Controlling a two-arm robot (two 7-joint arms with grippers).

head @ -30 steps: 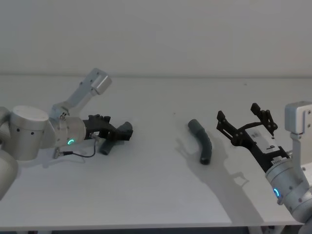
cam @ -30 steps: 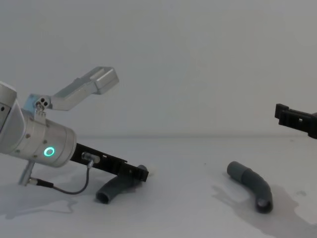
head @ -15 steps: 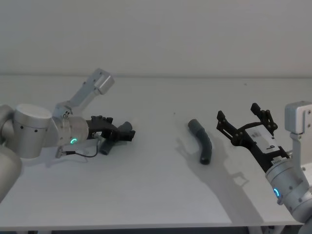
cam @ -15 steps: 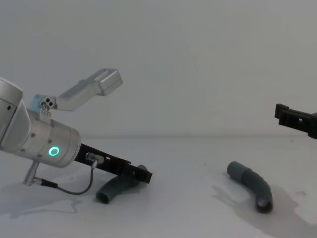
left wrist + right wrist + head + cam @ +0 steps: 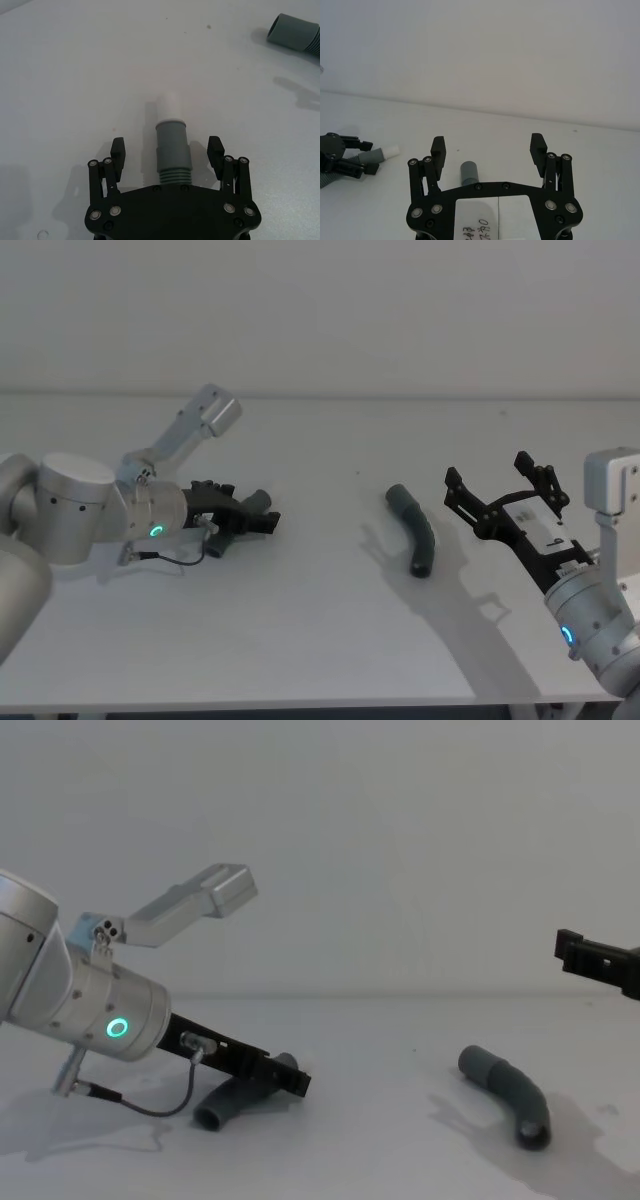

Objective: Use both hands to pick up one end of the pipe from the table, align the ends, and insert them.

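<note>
Two dark-grey bent pieces of the pipe lie on the table (image 5: pixel 320 640). The left piece (image 5: pixel 222 538) (image 5: pixel 230 1100) lies between the open fingers of my left gripper (image 5: pixel 258 519) (image 5: pixel 292 1078). In the left wrist view the gripper (image 5: pixel 167 150) straddles the collar (image 5: pixel 173 147), with gaps on both sides and the pale tip (image 5: pixel 169 106) pointing beyond the fingers. The right piece (image 5: pixel 415 530) (image 5: pixel 508 1094) lies free at centre right. My right gripper (image 5: pixel 490 477) (image 5: pixel 488 145) hovers open, up off the table to the right of that piece, whose far end (image 5: pixel 468 172) shows between its fingers.
The table's far edge meets a plain pale wall. The left arm's cable (image 5: pixel 165 556) loops above the table beside its wrist. The right wrist view shows the left gripper (image 5: pixel 340 155) far off, and the left wrist view shows the right piece (image 5: pixel 295 35).
My left gripper has slid a little to the right along its piece, staying open around it. The right arm and the right piece have not moved.
</note>
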